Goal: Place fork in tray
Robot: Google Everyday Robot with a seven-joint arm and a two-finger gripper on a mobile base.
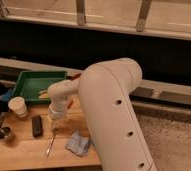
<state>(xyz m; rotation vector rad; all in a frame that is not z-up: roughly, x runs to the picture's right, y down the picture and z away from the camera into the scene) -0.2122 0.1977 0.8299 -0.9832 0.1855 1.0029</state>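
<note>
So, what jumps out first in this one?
The bulky white robot arm fills the middle and right of the view, bending down to the wooden table. Its end effector hangs over the slim silver metal fork lying there, with the shallow dark green plastic tray behind at the far left.

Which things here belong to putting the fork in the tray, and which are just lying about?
Belongs to the job:
- fork, lying on the wooden table
- green tray
- gripper, low over the fork's far end

Just lying about:
- white paper cup
- black block
- small metal cup
- crumpled blue-grey cloth
</note>
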